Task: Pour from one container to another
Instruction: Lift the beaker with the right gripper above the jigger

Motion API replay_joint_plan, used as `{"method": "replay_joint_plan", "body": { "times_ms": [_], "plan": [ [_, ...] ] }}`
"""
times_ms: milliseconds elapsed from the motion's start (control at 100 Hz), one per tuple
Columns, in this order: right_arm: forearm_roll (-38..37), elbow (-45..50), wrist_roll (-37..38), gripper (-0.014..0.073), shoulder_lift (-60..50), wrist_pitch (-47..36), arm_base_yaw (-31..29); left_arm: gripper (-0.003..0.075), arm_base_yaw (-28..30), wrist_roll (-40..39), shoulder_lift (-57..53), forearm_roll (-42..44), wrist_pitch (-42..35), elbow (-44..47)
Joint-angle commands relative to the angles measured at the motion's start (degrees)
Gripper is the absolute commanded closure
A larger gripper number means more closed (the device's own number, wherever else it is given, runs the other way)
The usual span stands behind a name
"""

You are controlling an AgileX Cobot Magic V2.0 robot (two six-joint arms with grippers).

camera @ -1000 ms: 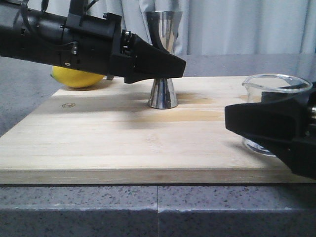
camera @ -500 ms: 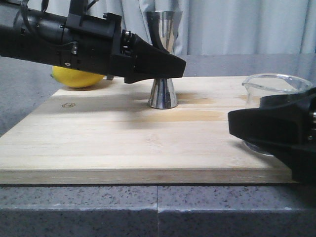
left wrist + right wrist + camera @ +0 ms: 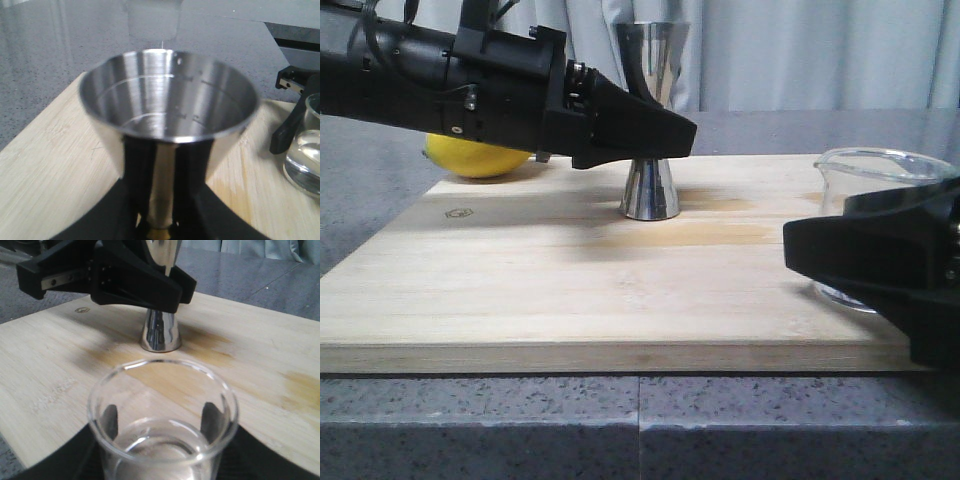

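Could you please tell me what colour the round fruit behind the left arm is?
The round fruit is yellow; front view shows it best.

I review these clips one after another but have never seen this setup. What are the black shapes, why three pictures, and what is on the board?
The black shapes are two robot arms ending in claws. One picture looks forward over the table; the other two come from cameras on each wrist. The left claw is closed around the waist of a steel jigger that stands on a wooden board. The right claw grips a glass beaker with clear liquid in its bottom. A yellow lemon lies behind the left arm.
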Motion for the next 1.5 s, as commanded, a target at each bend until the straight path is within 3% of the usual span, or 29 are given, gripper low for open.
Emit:
{"method": "replay_joint_plan", "body": {
  "times_ms": [0, 190, 530, 1050, 1490],
  "plan": [
    [0.84, -2.14, -0.47, 0.0345, -0.47, -4.15, 0.16, 0.0598, -0.53, -0.22, -2.40, -4.37, 3.87, -1.52],
    [2.72, -4.37, -0.47, 0.0345, -0.60, -1.38, 0.16, 0.0598, -0.53, -0.22, -2.40, -4.37, 3.87, -1.52],
    [3.69, -11.34, -0.47, 0.0345, -3.06, 11.98, -3.28, 0.0598, -0.53, -0.22, -2.40, -4.37, 3.87, -1.52],
    [-9.75, -25.35, -0.47, 0.0345, -3.54, 29.09, -12.96, 0.0598, -0.53, -0.22, -2.40, -4.37, 3.87, -1.52],
    [-17.11, -39.67, -0.47, 0.0345, -3.22, 45.11, -12.98, 0.0598, -0.53, -0.22, -2.40, -4.37, 3.87, -1.52]
  ]
}}
